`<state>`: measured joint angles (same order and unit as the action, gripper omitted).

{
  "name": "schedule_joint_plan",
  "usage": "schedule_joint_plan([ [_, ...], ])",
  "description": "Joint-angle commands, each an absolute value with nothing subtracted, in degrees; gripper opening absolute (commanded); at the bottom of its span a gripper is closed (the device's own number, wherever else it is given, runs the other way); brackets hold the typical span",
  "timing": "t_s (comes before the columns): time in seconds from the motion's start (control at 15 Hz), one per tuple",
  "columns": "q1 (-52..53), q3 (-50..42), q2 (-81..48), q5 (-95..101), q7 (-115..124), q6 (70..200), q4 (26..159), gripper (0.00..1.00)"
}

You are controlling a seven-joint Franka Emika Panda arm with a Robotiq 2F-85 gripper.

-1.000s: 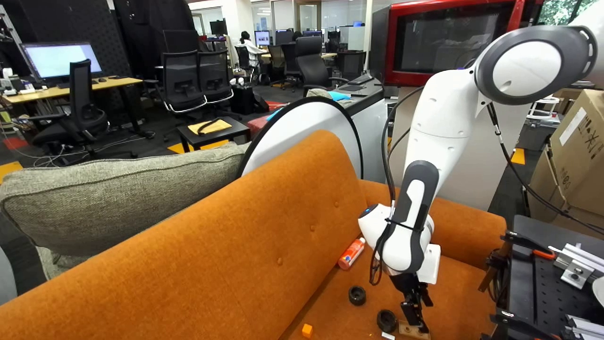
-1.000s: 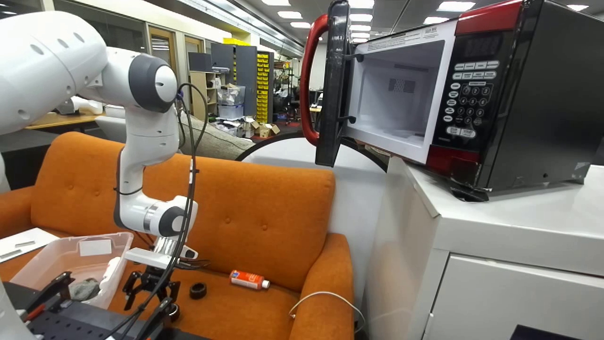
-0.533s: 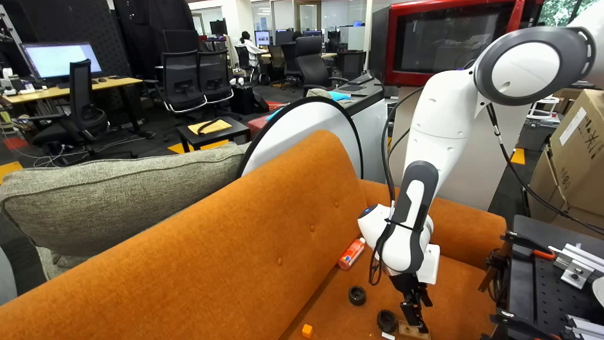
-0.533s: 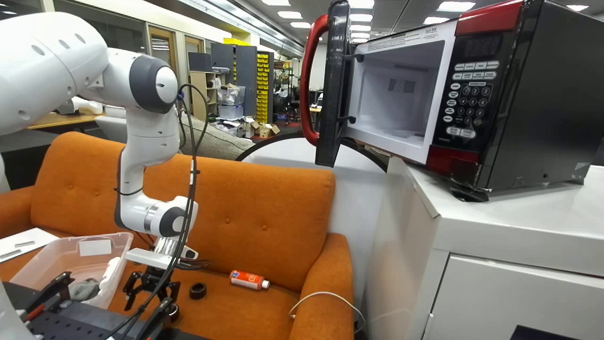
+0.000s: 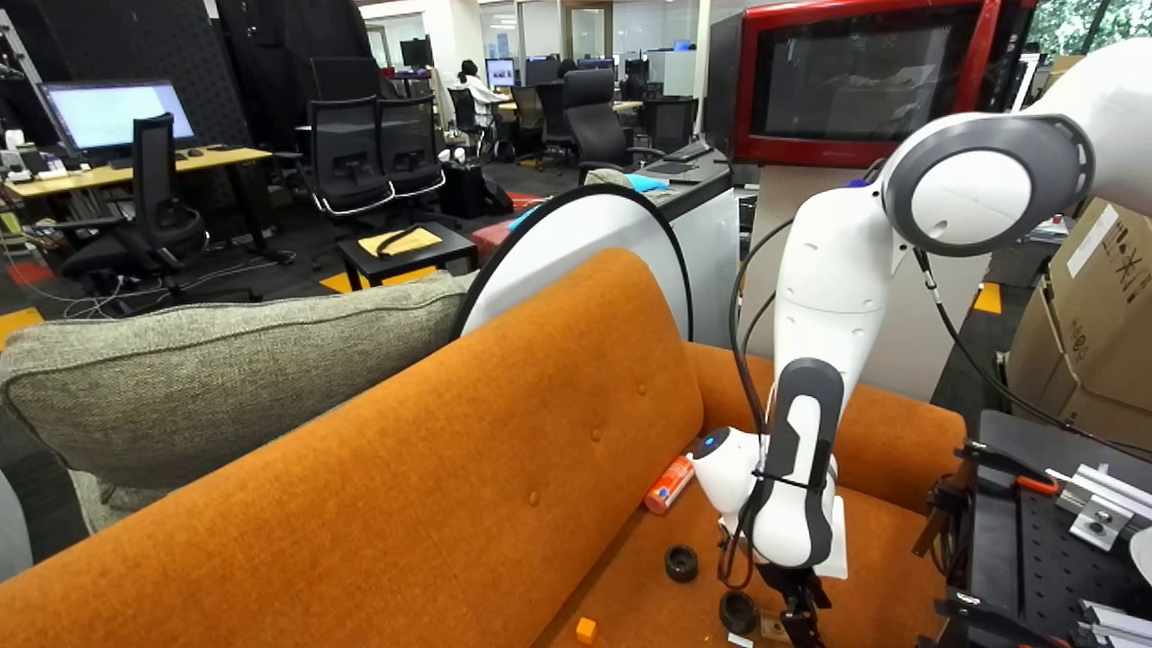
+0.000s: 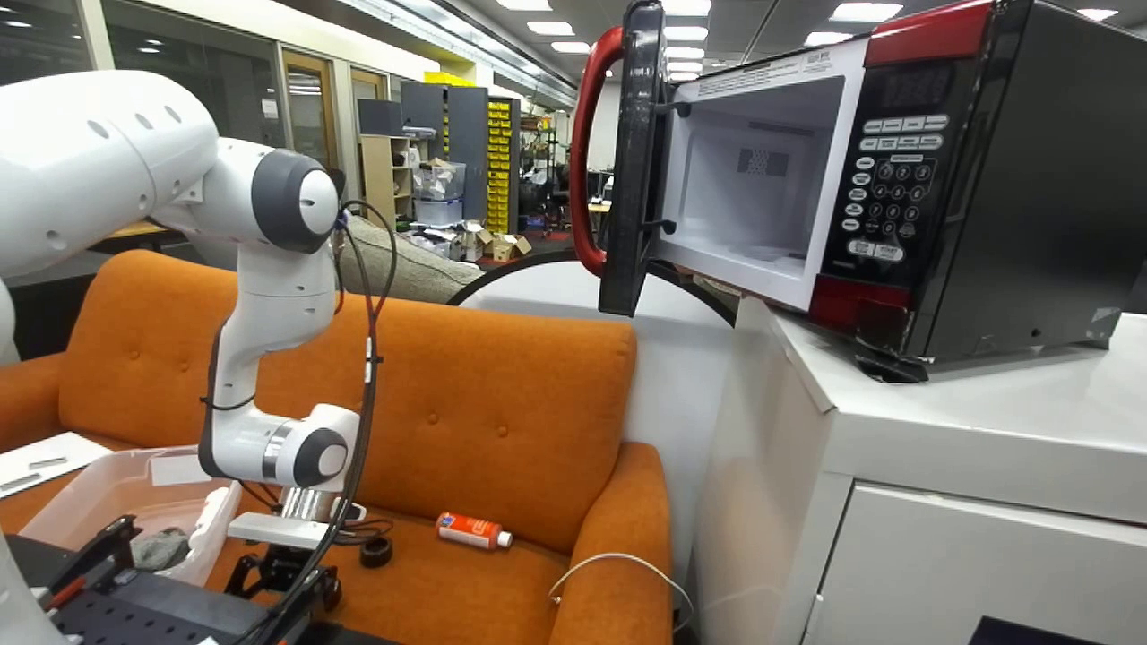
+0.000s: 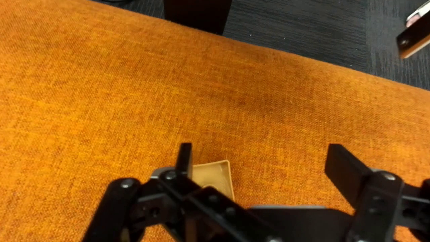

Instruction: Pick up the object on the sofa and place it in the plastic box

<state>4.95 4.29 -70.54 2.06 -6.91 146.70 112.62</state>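
My jaws hang spread; shallow tan square-cornered piece (image 7: pixel 215 174) lies on orange fabric sofa (image 7: pixel 134 101), partly hidden behind 1 jaw. Off-centre descent could pin it, not straddle it.

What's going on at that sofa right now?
A robot arm has its gripper low over the orange sofa, jaws open and holding nothing. In the wrist view, part of a tan piece shows between the jaws, close to one; contact is unclear. That piece is not yet in the plastic box, where something grey lies.
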Motion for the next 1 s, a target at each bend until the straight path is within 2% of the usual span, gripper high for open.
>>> schedule_joint_plan([
  [0.0, 6.38, 3.11, -73.02, 3.98, -5.86, 149.24, 109.57, 1.0],
  [0.87, 11.17, -0.22, -80.89, 5.82, -2.31, 146.51, 99.54, 1.0],
  [0.93, 11.23, -0.33, -81.21, 5.83, -2.25, 146.4, 99.22, 0.98],
])
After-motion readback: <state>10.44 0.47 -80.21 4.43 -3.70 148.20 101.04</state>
